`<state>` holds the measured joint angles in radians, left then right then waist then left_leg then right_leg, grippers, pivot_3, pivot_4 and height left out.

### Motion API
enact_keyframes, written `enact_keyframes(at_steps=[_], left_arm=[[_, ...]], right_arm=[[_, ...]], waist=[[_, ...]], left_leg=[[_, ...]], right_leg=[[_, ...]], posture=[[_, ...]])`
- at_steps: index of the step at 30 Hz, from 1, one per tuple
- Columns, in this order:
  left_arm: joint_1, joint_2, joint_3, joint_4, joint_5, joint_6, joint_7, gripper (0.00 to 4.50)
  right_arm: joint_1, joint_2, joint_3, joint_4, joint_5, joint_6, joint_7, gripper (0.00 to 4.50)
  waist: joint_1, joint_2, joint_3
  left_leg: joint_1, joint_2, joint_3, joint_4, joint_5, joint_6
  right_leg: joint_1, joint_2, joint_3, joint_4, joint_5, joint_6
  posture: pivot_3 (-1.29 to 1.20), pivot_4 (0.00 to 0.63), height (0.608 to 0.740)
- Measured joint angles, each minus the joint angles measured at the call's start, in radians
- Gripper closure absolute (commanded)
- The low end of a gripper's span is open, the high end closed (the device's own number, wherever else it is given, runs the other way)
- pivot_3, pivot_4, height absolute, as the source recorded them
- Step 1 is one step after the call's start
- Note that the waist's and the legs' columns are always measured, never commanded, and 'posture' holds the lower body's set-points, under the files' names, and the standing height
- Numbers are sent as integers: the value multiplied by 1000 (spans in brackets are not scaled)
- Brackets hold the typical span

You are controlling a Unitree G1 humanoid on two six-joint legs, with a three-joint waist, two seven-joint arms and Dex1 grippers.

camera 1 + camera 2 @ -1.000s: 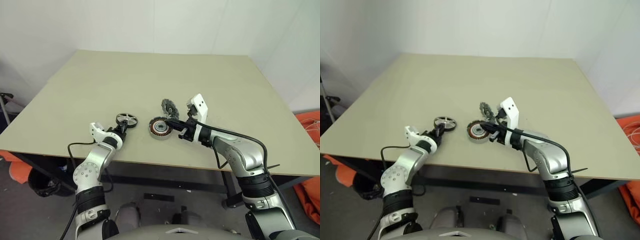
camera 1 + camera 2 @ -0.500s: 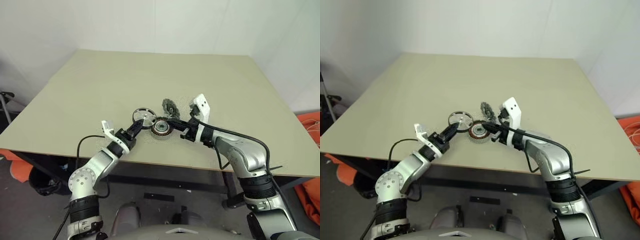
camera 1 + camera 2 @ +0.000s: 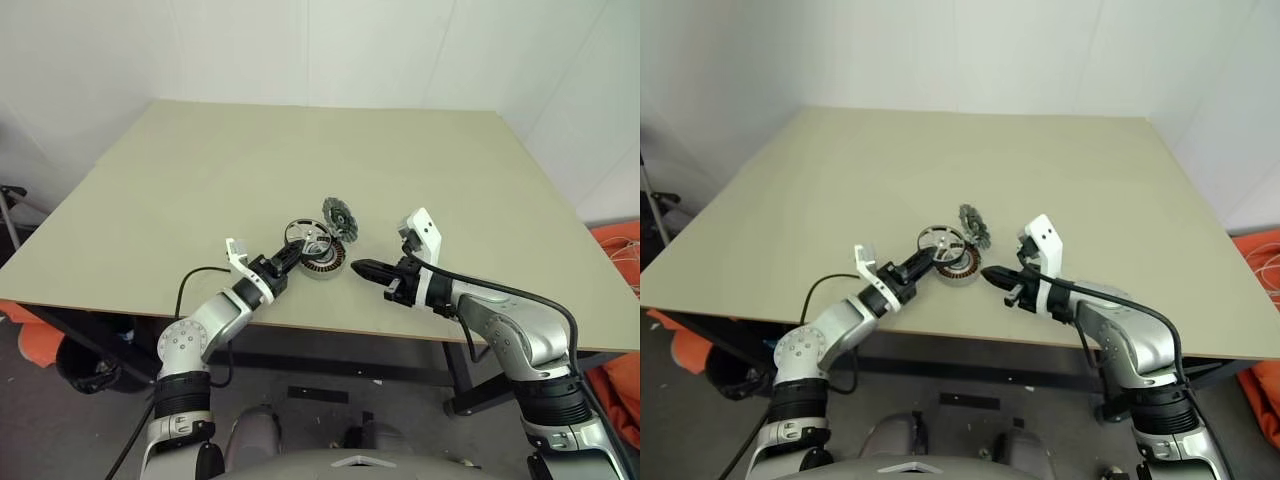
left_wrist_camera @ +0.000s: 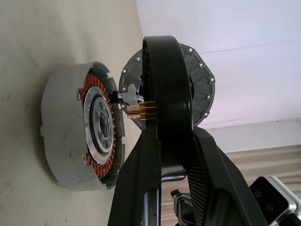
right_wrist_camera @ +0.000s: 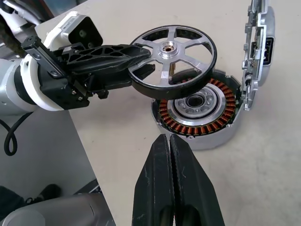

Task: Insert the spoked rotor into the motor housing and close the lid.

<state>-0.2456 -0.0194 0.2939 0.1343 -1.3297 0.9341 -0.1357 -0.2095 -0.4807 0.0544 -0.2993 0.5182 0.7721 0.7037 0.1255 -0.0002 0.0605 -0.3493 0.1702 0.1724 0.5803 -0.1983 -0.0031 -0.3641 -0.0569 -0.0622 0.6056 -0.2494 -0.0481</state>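
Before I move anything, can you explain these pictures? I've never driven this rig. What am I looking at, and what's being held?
Two pictures come from the humanoid robot's head, looking down over a beige table. The other two come from cameras on its wrists. The left end effector grips the spoked rotor by its rim, holding it tilted just above the motor housing, whose copper windings face up. The hinged lid stands open at the housing's edge. The right end effector is shut, holds nothing and points at the housing from beside it.

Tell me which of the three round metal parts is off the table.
The spoked rotor: the left gripper holds it by the rim above the motor housing, which lies flat on the table, while the lid stands on edge beside the housing.
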Motion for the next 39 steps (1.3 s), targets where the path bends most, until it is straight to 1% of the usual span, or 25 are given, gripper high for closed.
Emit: enact_keyframes(at_steps=[11,24,28,36,38,39], left_arm=[[-55,-15,-24,97,77,12,-48,4076],[-63,-30,-15,118,131,15,-57,4076],[-64,-34,-6,118,134,15,-55,4076],[-68,-41,10,118,140,15,-51,4076],[-68,-43,12,118,140,15,-50,3333],[-69,-44,12,118,140,16,-51,3058]], right_arm=[[10,0,0,0,0,-2,-3,4500],[9,0,0,0,-1,-12,-11,4500],[9,0,0,0,-1,-12,-12,4500],[4,1,0,0,-1,-11,-24,4500],[4,1,0,0,-1,-11,-24,4500],[4,1,0,0,-1,-11,-24,4500]], waist=[[1,0,0],[1,0,0],[1,0,0],[1,0,0],[1,0,0],[1,0,0]], left_leg=[[0,0,0,0,0,0],[0,0,0,0,0,0],[0,0,0,0,0,0],[0,0,0,0,0,0],[0,0,0,0,0,0],[0,0,0,0,0,0]], right_leg=[[0,0,0,0,0,0],[0,0,0,0,0,-1],[0,0,0,0,2,-3],[0,0,0,0,1,-3],[0,0,0,0,1,-3],[0,0,0,0,1,-3]], posture=[[0,0,740],[0,0,740],[0,0,740],[0,0,740],[0,0,740],[0,0,740]])
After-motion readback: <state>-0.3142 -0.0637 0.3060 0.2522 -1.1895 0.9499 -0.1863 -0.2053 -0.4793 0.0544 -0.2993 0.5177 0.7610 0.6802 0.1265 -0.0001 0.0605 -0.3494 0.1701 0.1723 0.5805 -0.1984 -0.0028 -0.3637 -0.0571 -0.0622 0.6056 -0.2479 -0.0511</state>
